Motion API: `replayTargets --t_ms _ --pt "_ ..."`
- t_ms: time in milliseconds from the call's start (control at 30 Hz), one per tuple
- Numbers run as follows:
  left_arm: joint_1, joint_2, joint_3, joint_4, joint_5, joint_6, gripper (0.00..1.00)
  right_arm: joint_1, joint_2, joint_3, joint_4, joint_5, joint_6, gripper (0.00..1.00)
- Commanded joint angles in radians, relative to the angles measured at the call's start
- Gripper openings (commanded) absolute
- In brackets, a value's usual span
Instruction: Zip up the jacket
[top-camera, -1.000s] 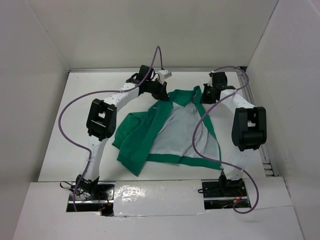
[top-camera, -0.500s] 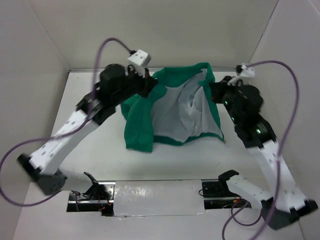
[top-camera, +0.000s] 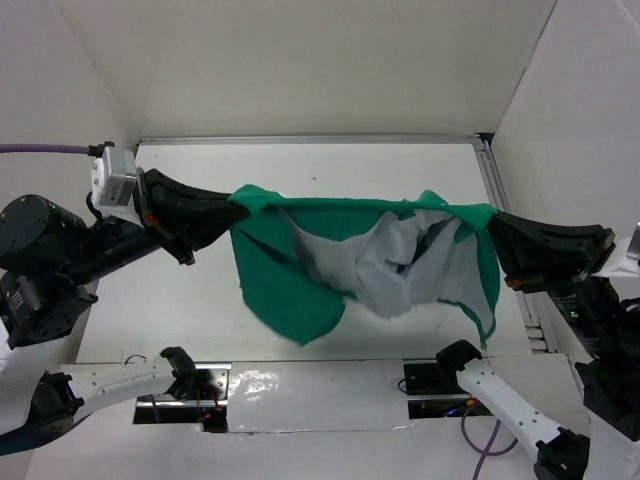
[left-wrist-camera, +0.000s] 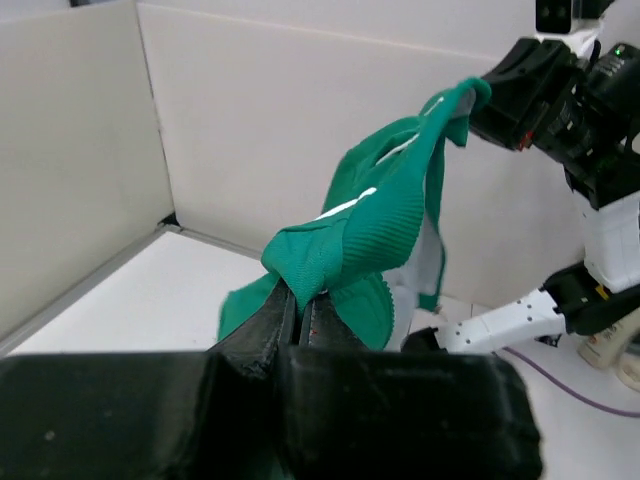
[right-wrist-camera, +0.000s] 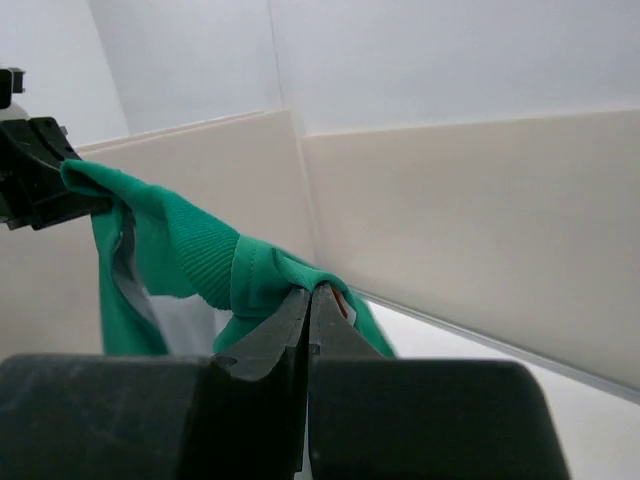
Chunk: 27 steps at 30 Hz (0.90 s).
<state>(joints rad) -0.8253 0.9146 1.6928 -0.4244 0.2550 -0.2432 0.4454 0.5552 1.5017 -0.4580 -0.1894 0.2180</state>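
White table; white walls around; shiny foil strip along near edge; metal rail right

The overhead camera sits high above and behind the arm bases. It looks down and forward toward the far wall and takes in the whole table from well back. The left wrist camera rides just behind the left gripper, very near its fingers, and faces across the enclosure toward the right gripper. The right wrist camera sits equally close behind its own fingers and faces the opposite way. All three views share the jacket strung between the two grippers. Each wrist view shows the opposite gripper at the far end.
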Motion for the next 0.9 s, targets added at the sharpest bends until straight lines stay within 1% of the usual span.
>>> replayTargets --t_ms 0,67,100,133,167,200,233,267,300,333,367,400,433,467,500,533,567,600,667,700,733,767,800,867 --pt "0.006 0.012 0.07 0.018 0.048 -0.005 0.0 -0.023 0.058 0.049 0.012 -0.028 -0.017 0.0" --pt "0.006 0.039 0.076 0.009 0.009 0.018 0.0 -0.031 0.112 0.04 0.021 0.03 0.011 0.0" --pt "0.006 0.078 0.074 0.007 -0.073 0.025 0.0 -0.03 0.132 0.031 0.024 0.053 0.017 0.0" --pt "0.008 0.102 0.067 0.0 -0.103 0.028 0.0 -0.028 0.155 0.003 0.03 0.138 0.05 0.0" --pt "0.011 0.13 0.058 -0.008 -0.138 0.039 0.0 -0.028 0.204 -0.018 0.041 0.166 0.058 0.0" --pt "0.029 0.188 0.041 0.001 -0.243 0.03 0.0 -0.028 0.233 -0.04 0.067 0.186 0.066 0.0" --pt "0.06 0.22 0.01 -0.001 -0.247 0.019 0.0 -0.028 0.302 -0.079 0.076 0.265 0.101 0.0" --pt "0.108 0.292 -0.007 -0.008 -0.22 -0.02 0.0 -0.028 0.342 -0.098 0.079 0.284 0.11 0.0" --pt "0.25 0.331 -0.04 -0.025 -0.085 -0.056 0.0 -0.03 0.386 -0.13 0.09 0.303 0.121 0.0" --pt "0.334 0.37 -0.06 -0.024 0.026 -0.092 0.0 -0.031 0.481 -0.144 0.093 0.335 0.139 0.0" --pt "0.488 0.456 -0.093 -0.008 0.129 -0.155 0.0 -0.036 0.529 -0.159 0.097 0.41 0.152 0.0" --pt "0.538 0.508 -0.138 0.045 0.207 -0.177 0.0 -0.045 0.585 -0.184 0.119 0.438 0.167 0.0" --pt "0.564 0.565 -0.142 0.064 0.198 -0.174 0.0 -0.056 0.706 -0.186 0.119 0.465 0.187 0.0" --pt "0.584 0.699 -0.119 0.058 0.175 -0.163 0.01 -0.069 0.771 -0.172 0.108 0.469 0.199 0.0" --pt "0.589 0.772 -0.037 0.002 0.165 -0.153 0.13 -0.091 0.916 -0.119 0.084 0.456 0.211 0.16" --pt "0.581 0.905 0.016 -0.032 0.18 -0.122 0.25 -0.103 0.986 -0.08 0.062 0.434 0.219 0.23" --pt "0.575 0.956 0.069 -0.062 0.187 -0.107 0.34 -0.114 1.047 -0.034 0.039 0.421 0.222 0.45" --pt "0.569 1.048 0.179 -0.13 0.179 -0.102 0.43 -0.128 1.148 0.06 -0.015 0.41 0.231 0.52" --pt "0.56 1.087 0.279 -0.183 0.17 -0.097 0.53 -0.131 1.195 0.13 -0.05 0.393 0.239 0.57" --pt "0.557 1.08 0.284 -0.195 0.155 -0.108 0.59 -0.126 1.194 0.124 -0.041 0.389 0.238 0.6" --pt "0.557 1.057 0.272 -0.176 0.162 -0.1 0.97 -0.123 1.178 0.111 -0.009 0.372 0.238 0.67" --pt "0.557 1.029 0.21 -0.128 0.167 -0.096 0.99 -0.12 1.134 0.065 0.008 0.361 0.232 0.74" --pt "0.558 0.958 0.13 -0.108 0.174 -0.103 0.99 -0.119 1.114 0.02 0.027 0.337 0.228 0.91" --pt "0.561 0.882 0.04 -0.071 0.181 -0.114 0.99 -0.111 1.059 -0.015 0.033 0.3 0.213 0.93"
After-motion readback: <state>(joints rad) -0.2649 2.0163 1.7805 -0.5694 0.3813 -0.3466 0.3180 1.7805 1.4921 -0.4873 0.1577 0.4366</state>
